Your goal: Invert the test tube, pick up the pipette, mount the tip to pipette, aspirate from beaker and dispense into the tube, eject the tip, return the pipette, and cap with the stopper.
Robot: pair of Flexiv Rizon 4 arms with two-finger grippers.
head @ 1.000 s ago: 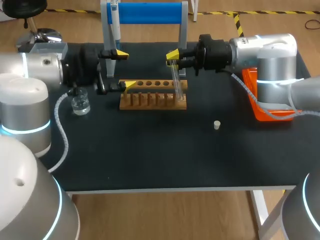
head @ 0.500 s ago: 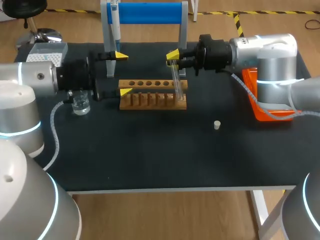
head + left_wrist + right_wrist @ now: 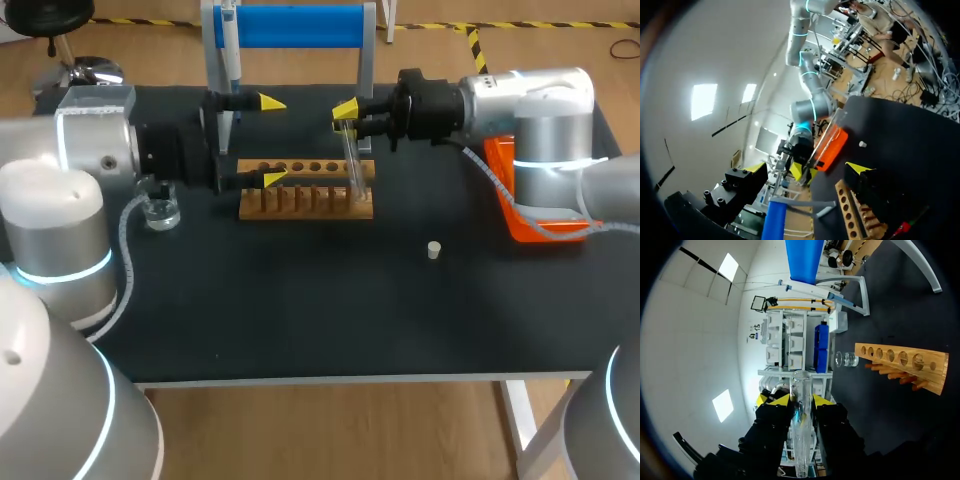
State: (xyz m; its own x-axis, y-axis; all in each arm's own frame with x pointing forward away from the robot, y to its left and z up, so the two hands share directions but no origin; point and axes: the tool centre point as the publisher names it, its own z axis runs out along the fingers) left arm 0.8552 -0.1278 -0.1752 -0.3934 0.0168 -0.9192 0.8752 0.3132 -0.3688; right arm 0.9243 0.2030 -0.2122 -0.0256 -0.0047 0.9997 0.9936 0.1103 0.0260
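Pipette [image 3: 229, 45] hangs upright on the blue stand [image 3: 300, 25], just past the far finger of the left pincer [image 3: 271, 140], which gapes wide and holds nothing. This arm is by far the nearer. Rightward, the right pincer [image 3: 346, 115] clamps the slanting test tube [image 3: 353, 165] over the wooden rack [image 3: 300, 205].

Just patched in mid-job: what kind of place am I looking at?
Probably a wet-lab bench mock-up: a wooden test tube rack, a glass beaker and a pipette on a blue stand, all on a black table.
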